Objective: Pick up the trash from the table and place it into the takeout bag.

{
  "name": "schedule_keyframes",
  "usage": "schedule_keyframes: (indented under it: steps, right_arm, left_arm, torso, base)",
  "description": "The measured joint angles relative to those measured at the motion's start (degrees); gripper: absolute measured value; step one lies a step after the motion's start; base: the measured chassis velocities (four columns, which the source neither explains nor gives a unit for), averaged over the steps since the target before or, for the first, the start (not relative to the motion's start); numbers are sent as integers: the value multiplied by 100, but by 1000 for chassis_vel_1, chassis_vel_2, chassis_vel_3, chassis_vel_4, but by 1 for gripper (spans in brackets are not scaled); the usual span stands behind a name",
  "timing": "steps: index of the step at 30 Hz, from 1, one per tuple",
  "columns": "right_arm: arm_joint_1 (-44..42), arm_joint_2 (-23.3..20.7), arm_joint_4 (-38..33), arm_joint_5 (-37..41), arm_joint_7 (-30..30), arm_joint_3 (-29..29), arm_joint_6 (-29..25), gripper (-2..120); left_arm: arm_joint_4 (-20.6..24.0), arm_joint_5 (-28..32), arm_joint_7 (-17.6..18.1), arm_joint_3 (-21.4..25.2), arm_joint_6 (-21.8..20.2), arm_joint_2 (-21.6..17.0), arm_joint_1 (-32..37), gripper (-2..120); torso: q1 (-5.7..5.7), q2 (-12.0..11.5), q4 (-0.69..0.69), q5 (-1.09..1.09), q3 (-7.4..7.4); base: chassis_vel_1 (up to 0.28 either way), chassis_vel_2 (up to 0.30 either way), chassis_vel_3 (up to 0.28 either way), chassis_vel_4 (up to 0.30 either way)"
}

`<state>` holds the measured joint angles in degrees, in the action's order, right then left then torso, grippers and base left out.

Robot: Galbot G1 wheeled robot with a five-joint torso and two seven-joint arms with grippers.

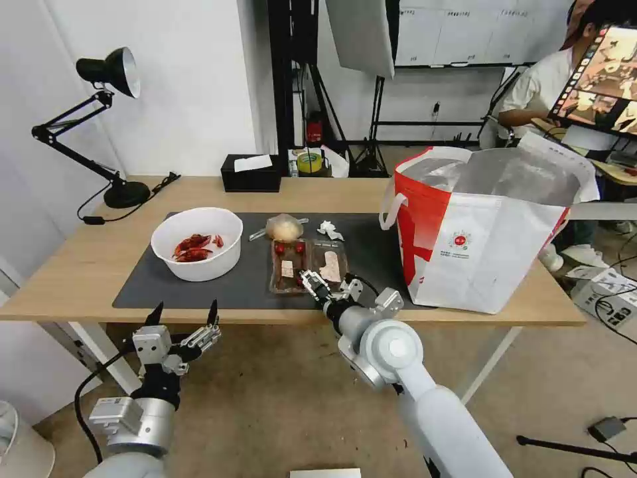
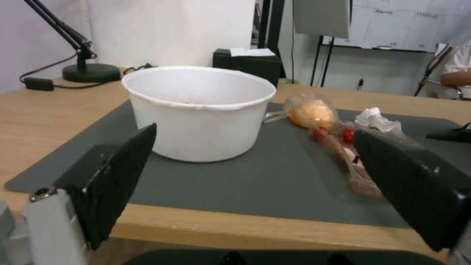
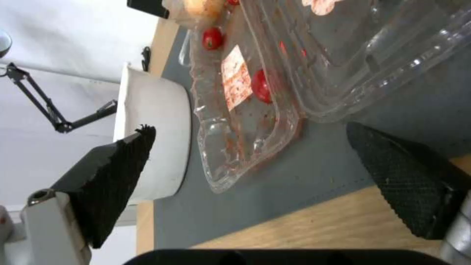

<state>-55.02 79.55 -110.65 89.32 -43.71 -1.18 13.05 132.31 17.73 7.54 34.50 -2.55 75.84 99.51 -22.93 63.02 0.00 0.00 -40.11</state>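
Note:
On the dark mat of the table (image 1: 79,279) stands a white bowl (image 1: 196,242) with red crayfish shells. To its right lie a clear bag with a yellowish lump (image 1: 284,229), a crumpled tissue (image 1: 330,230) and an opened clear clamshell tray (image 1: 308,265). The takeout bag (image 1: 478,226) stands open at the table's right end. My right gripper (image 1: 317,284) is open at the tray's near edge; the right wrist view shows the tray (image 3: 245,95) just ahead of its fingers (image 3: 123,165). My left gripper (image 1: 186,307) hangs open before the table's front edge, facing the bowl (image 2: 196,110).
A black tissue box (image 1: 251,174) sits at the table's back edge, and a roll of tape is behind the table. A black desk lamp (image 1: 113,73) stands at the back left corner. A person sits behind the takeout bag. Cables and a power strip (image 1: 610,299) lie on the floor at right.

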Motion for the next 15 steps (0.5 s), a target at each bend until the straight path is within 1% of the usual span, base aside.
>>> schedule_keyframes:
  steps: [15]
  right_arm:
    - [73, 137, 65, 73, -93, 9, 6, 100]
  left_arm:
    - [8, -34, 2, 1, 42, 22, 41, 100]
  torso:
    - [0, 0, 1, 0, 0]
  base:
    - [0, 0, 0, 0]
